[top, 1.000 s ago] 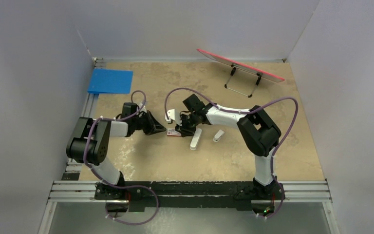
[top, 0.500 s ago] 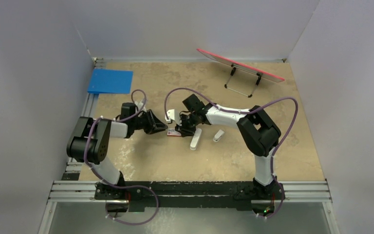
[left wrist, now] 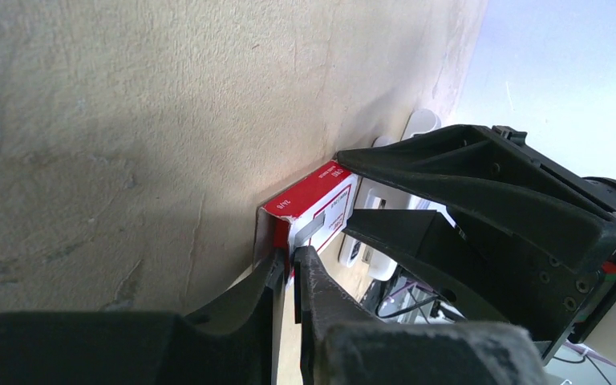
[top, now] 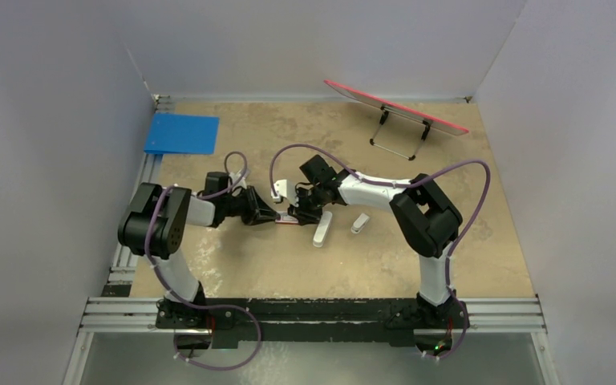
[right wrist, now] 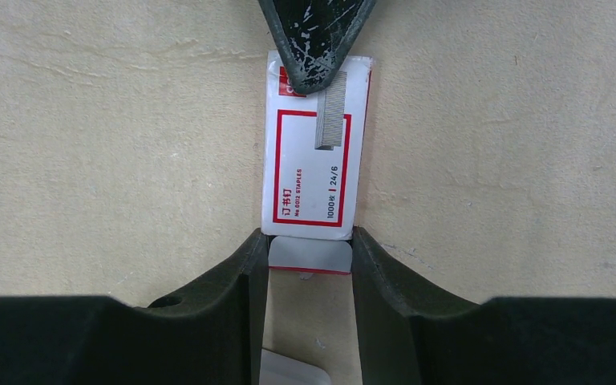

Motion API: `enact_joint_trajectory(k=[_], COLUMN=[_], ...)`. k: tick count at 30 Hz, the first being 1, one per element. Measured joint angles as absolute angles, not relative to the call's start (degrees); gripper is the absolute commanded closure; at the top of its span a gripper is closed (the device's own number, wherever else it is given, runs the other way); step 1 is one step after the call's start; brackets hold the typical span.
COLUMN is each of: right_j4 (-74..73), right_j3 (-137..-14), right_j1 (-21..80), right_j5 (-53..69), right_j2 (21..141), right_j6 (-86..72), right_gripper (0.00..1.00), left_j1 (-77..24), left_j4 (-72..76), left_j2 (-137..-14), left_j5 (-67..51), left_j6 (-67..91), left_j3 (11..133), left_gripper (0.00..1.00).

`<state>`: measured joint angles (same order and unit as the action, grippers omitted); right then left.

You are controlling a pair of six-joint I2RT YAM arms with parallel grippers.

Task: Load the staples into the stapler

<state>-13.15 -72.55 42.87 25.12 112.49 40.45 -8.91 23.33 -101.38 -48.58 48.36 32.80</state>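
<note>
Staples (right wrist: 329,120) sat pinched by left gripper (left wrist: 290,269) at twelve o'clock, right gripper (right wrist: 310,249) clamping their box (right wrist: 309,184). Extraction seemingly needed a straight pull.

The staples (right wrist: 330,120) are dull grey ribbed metal, and the box (right wrist: 313,184) is smooth printed card. My left fingers (right wrist: 317,40) are matt black plastic, scuffed pale. The table (right wrist: 112,120) looks rough and matt.

Both arms reach inward low, left end effector (left wrist: 291,261) pinched nearly closed, facing the wider-set right end effector (right wrist: 309,241).
</note>
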Motion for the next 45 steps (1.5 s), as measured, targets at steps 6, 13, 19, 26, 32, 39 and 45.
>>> enact_joint_trajectory(k=[6,13,19,26,32,39,45], right_j4=[-13.3,-13.5,-13.0,-13.0,-13.1,-13.0,-13.0], right_j3=[-72.6,-72.6,-72.6,-72.7,-72.7,-72.8,-72.8], right_j1=[42.9,42.9,43.0,43.1,43.1,43.1,43.0], right_j5=[24.9,24.8,24.0,23.6,23.5,23.1,23.0], right_j2=[112.5,112.5,112.5,112.4,112.4,112.4,112.4], right_j6=[40.1,40.6,40.8,40.9,40.4,39.9,39.9], right_gripper=[0.59,0.67,0.71,0.64,0.55,0.49,0.46], left_j1=[-9.0,-9.4,-8.9,-7.5,-7.5,-7.6,-8.0], left_j4=[24.1,21.3,19.2,19.2,22.4,23.4,23.8], left_j2=[-102.3,-100.6,-98.6,-97.8,-99.9,-102.2,-102.7], left_j5=[-49.6,-46.7,-42.5,-40.5,-45.3,-48.4,-49.6], left_j6=[48.9,48.2,46.7,45.8,46.1,47.0,47.2], left_j3=[33.1,33.7,34.4,34.4,34.3,34.2,34.2], left_gripper=[1.0,1.0,1.0,1.0,0.83,0.8,0.82])
